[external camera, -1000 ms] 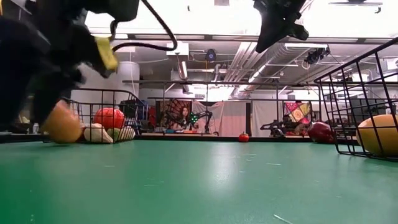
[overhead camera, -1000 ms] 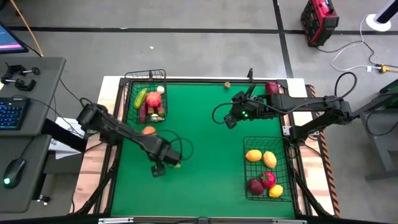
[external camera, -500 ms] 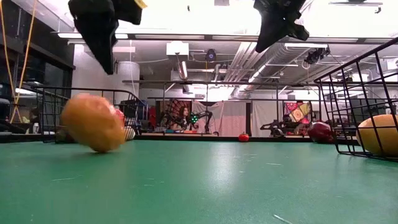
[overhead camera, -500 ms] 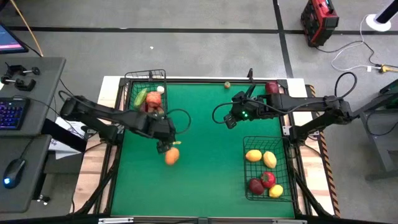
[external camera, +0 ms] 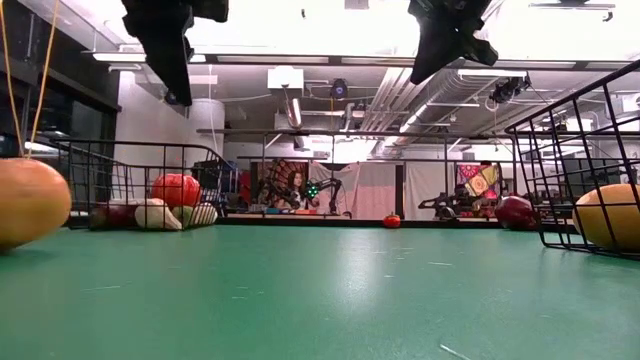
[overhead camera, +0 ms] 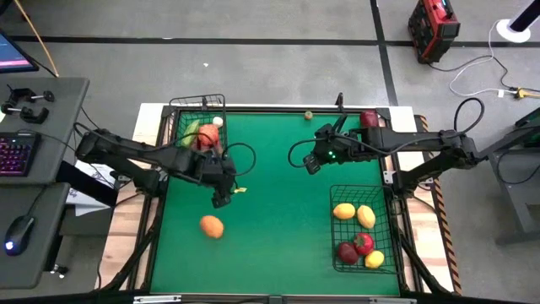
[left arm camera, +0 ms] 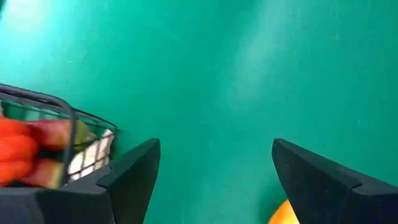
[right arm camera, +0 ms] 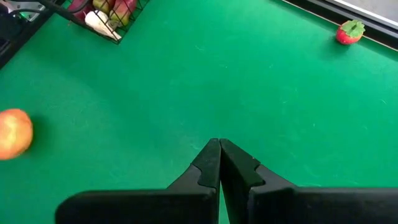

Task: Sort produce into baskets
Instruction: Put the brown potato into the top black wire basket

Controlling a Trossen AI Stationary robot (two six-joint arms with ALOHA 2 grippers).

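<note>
Your left end effector (overhead camera: 221,201), fingers spread and empty, hung high up behind the orange fruit (overhead camera: 212,226) lying loose on the bench (overhead camera: 278,211), nearer than the right end effector (overhead camera: 310,166), pressed together.

The left arm reaches in from the desk's left side, its left gripper (overhead camera: 222,200) raised above the surface with jaws spread apart and empty. The right arm stretches in from the right, its right gripper (overhead camera: 310,165) hanging high, jaws pressed together.
</note>
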